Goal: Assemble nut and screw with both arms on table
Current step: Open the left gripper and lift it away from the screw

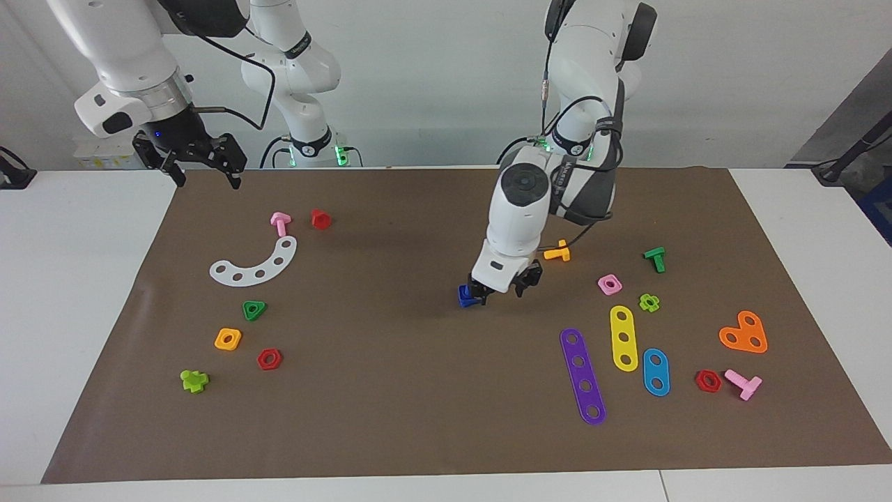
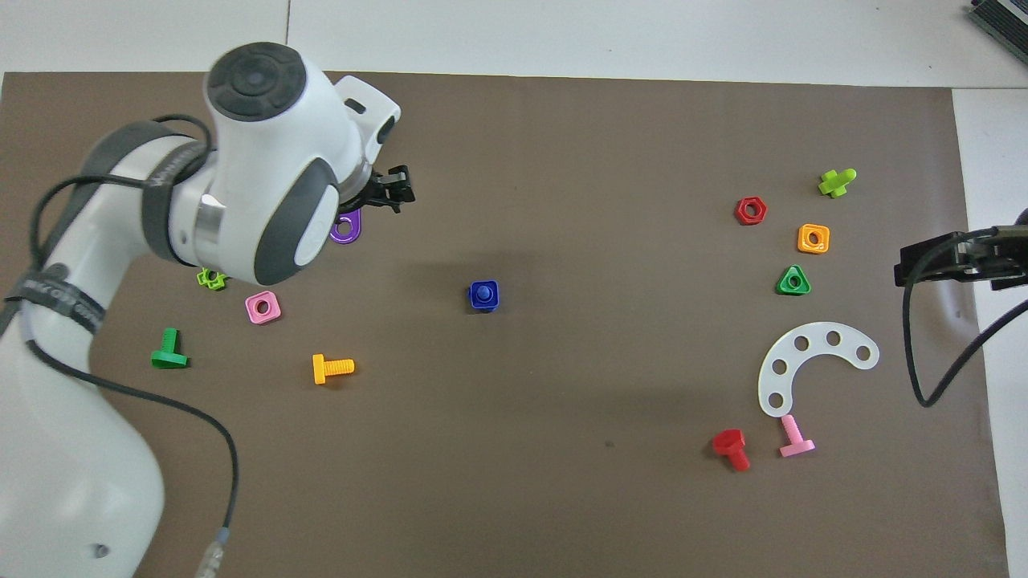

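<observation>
The dark blue square nut (image 2: 483, 295) lies flat near the middle of the brown mat of the table (image 1: 390, 418). A round blue stub, the screw (image 2: 483, 293), fills its hole; the screw's head is hidden. Nothing holds the pair (image 1: 465, 296). My left gripper (image 1: 500, 293) hangs open and empty well above the mat, beside the blue pair on the left arm's side, and shows raised in the overhead view (image 2: 395, 191). My right gripper (image 1: 205, 180) waits open and empty over the mat's edge at the right arm's end.
Toward the right arm's end lie a white curved strip (image 1: 254, 263), pink screw (image 1: 280, 223), red screw (image 1: 320, 219), green triangular nut (image 1: 254, 309) and orange nut (image 1: 228, 339). Toward the left arm's end lie an orange screw (image 1: 557, 252), pink nut (image 1: 609, 284) and coloured strips (image 1: 582, 376).
</observation>
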Controlling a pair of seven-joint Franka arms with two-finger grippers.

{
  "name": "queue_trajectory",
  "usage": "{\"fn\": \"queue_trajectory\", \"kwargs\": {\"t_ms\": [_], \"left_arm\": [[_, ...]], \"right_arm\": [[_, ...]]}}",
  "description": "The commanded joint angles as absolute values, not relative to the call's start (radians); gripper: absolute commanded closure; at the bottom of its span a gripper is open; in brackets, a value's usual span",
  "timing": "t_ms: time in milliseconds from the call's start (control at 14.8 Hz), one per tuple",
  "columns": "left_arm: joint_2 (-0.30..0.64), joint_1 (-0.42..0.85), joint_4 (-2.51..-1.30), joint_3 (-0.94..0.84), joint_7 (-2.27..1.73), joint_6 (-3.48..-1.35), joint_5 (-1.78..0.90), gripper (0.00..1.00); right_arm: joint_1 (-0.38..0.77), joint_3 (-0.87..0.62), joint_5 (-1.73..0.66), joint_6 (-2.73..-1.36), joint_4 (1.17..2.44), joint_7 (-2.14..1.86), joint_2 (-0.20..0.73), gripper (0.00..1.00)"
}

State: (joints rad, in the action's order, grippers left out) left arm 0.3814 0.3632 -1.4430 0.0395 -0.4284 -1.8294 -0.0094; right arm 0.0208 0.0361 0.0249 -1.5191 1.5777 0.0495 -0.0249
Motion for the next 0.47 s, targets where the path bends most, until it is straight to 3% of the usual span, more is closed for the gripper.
{"fn": "queue_trajectory", "kwargs": {"t_ms": [0, 406], "left_arm": [[0.284, 0.272, -1.498, 0.038, -0.24, -1.743, -0.032, 0.17], [0.189, 0.097, -1.548, 0.04, 0.102, -1.609, -0.031, 0.17]], "right_arm": [[0.018, 0.037, 0.011, -1.503, 1.575, 0.021, -0.028, 0.0], [0.018, 0.037, 0.012, -1.503, 1.575, 0.021, -0.028, 0.0]]}}
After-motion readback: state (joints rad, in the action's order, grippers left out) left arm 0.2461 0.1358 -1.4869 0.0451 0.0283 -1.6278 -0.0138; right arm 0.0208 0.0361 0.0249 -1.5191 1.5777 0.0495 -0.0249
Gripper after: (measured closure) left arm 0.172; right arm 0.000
